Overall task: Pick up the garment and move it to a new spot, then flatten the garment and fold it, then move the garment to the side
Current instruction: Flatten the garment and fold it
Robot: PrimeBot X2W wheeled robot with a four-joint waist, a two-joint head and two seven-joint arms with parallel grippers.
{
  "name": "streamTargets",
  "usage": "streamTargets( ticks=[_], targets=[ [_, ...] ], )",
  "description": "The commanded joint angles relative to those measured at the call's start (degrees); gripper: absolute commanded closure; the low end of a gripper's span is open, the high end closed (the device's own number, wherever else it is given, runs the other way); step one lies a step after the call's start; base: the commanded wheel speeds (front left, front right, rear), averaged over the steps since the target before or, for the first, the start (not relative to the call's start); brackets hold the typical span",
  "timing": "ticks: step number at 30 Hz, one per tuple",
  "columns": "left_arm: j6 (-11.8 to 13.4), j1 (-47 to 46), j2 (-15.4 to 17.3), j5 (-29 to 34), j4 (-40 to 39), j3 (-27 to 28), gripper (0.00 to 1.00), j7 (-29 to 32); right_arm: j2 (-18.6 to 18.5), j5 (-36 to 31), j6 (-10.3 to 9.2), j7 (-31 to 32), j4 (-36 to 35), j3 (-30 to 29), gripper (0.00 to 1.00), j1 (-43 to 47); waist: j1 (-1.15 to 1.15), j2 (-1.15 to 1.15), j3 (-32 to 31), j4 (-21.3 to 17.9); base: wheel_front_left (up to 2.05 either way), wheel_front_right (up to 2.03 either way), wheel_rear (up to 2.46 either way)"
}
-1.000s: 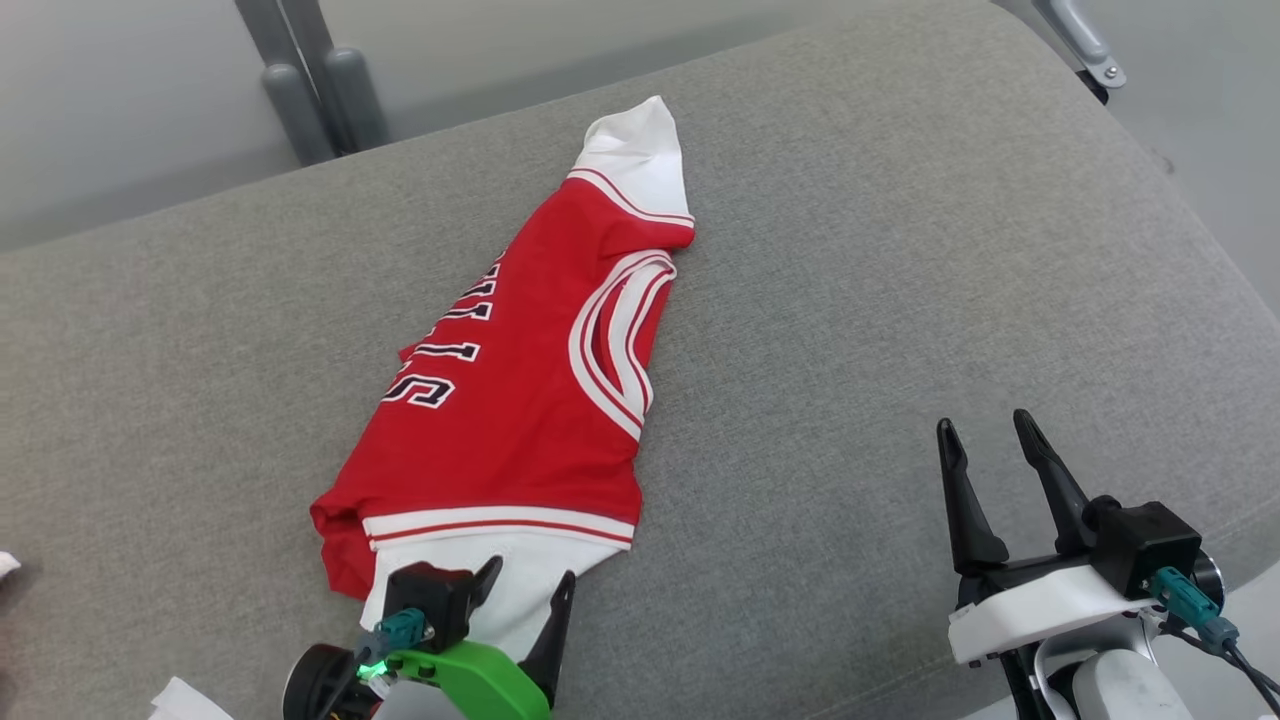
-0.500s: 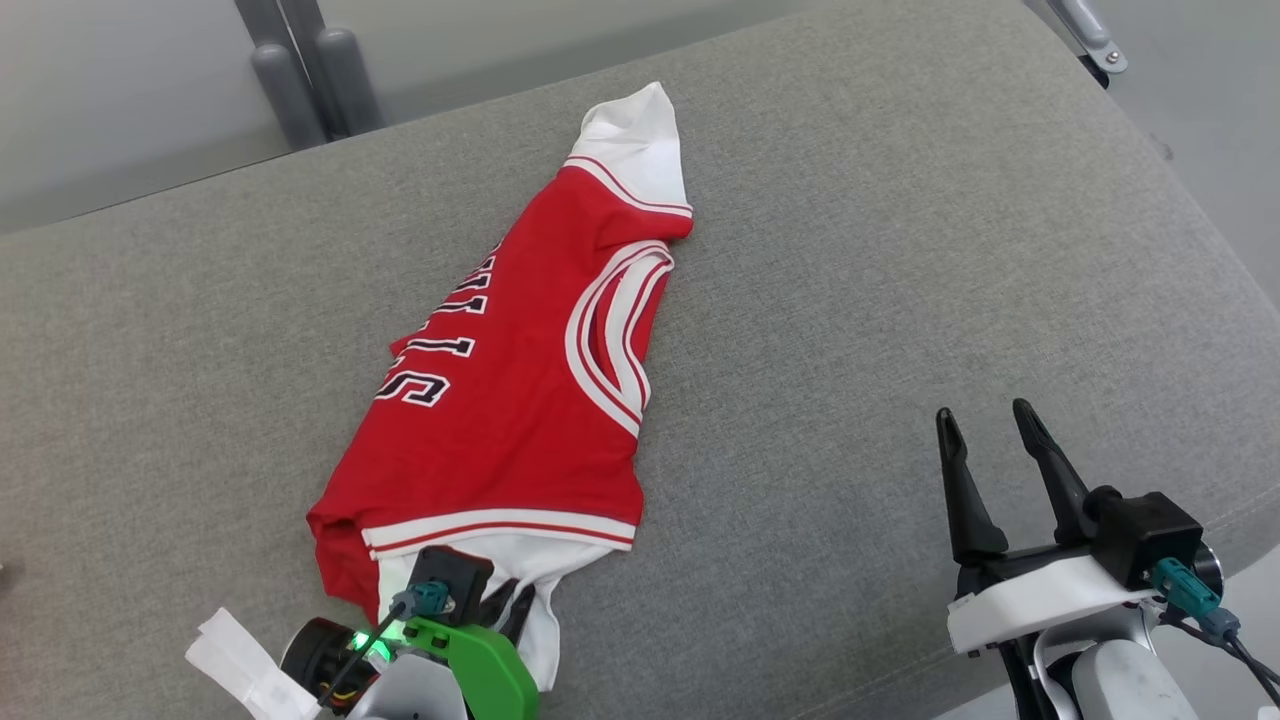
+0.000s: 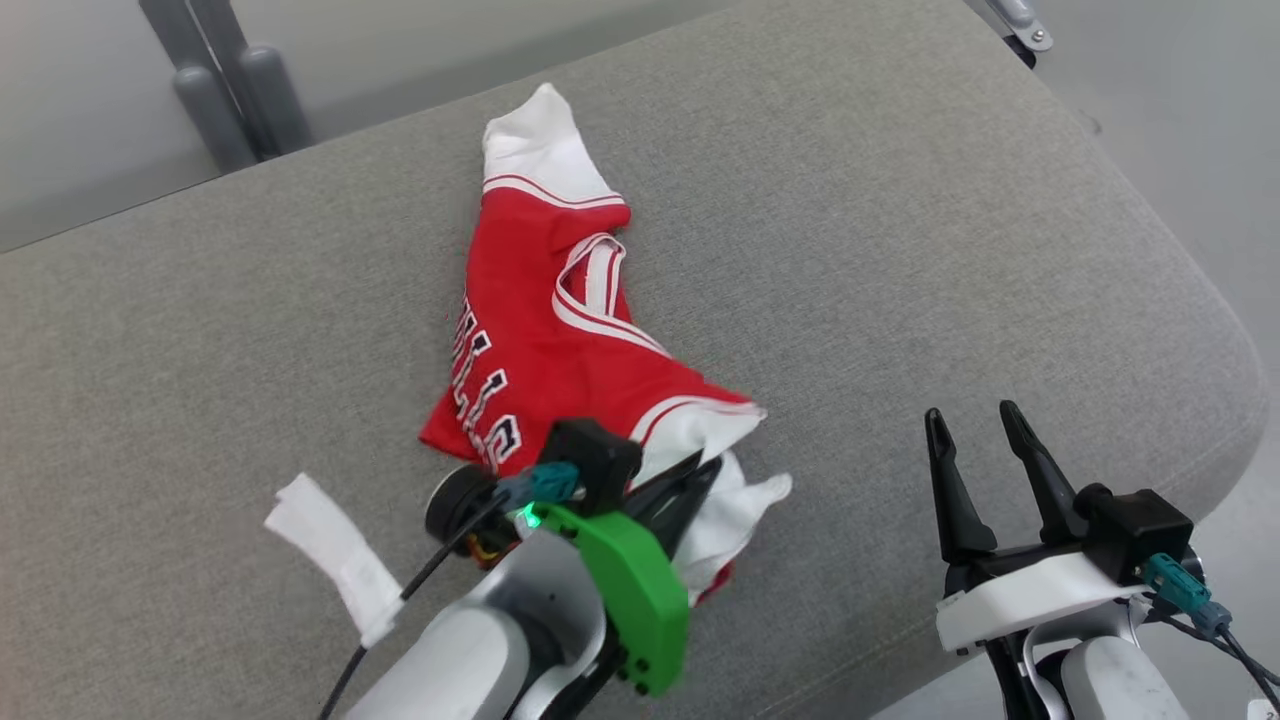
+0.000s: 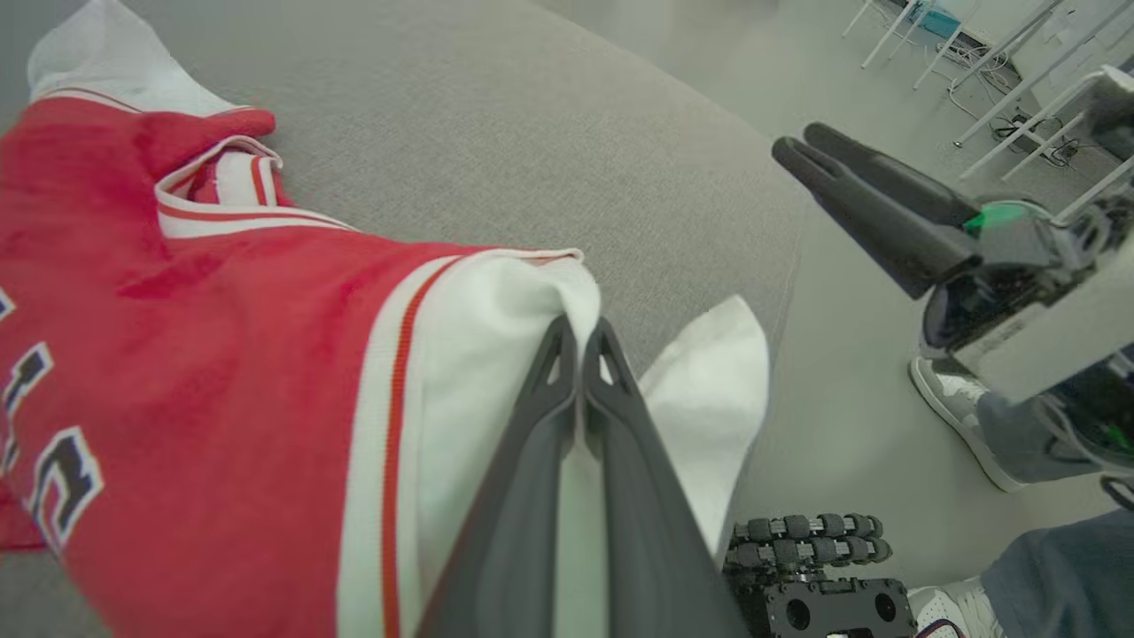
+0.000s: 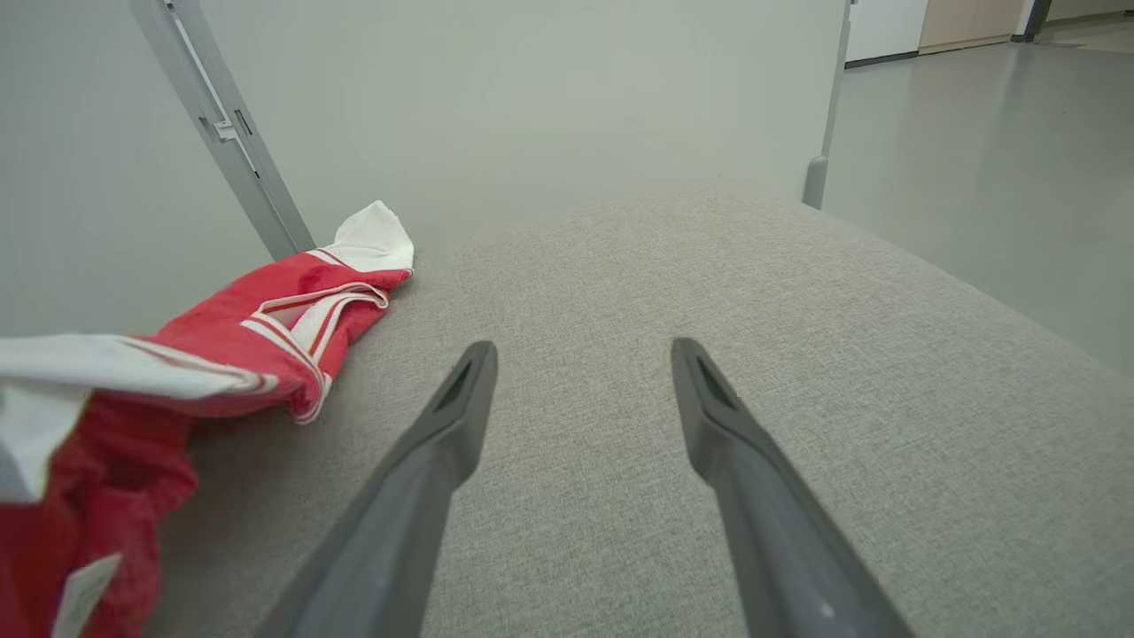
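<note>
A soft red jersey (image 3: 540, 330) with white trim and stitched lettering lies bunched along the middle of the grey woven cushion (image 3: 900, 250), one white end toward the far edge. The left gripper (image 4: 580, 335) is pinched tight on the white hem, raised near the front edge. The right gripper (image 3: 972, 425) hovers spread wide over bare cushion by the rounded right corner. The left wrist view takes in a person's shoe (image 4: 957, 416) on the floor past that edge.

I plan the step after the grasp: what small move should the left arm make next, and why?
Probably raise the left gripper a little: its fingers are shut on the white hem of the jersey, but most of the cloth lies bunched on the grey cushion.
</note>
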Motion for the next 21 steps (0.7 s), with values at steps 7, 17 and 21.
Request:
streamTargets(
  ticks=[7, 17, 21],
  targets=[
    [-1.9, -12.2, -7.9, 0.5, 12.8, -2.4, 1.0, -0.9, 0.0, 2.3, 0.02, 0.0, 1.1, 1.3, 0.0, -1.6, 0.0, 0.0, 1.6, -6.8, 0.0, 0.0, 0.0],
    [-1.2, -18.9, -9.3, -8.4, 27.6, -7.1, 0.0, -16.3, 0.0, 4.6, 0.02, 0.0, 1.8, 1.2, 0.0, 0.0, 0.0, 0.0, 2.8, -10.6, 0.0, 0.0, 0.0],
    [-0.1, -18.7, -9.3, -12.7, 28.2, -8.5, 0.0, -20.7, 0.0, 4.4, 0.02, 0.0, 1.9, 0.5, 0.0, -0.1, 0.0, 0.0, 2.2, -10.0, 0.0, 0.0, 0.0]
  ],
)
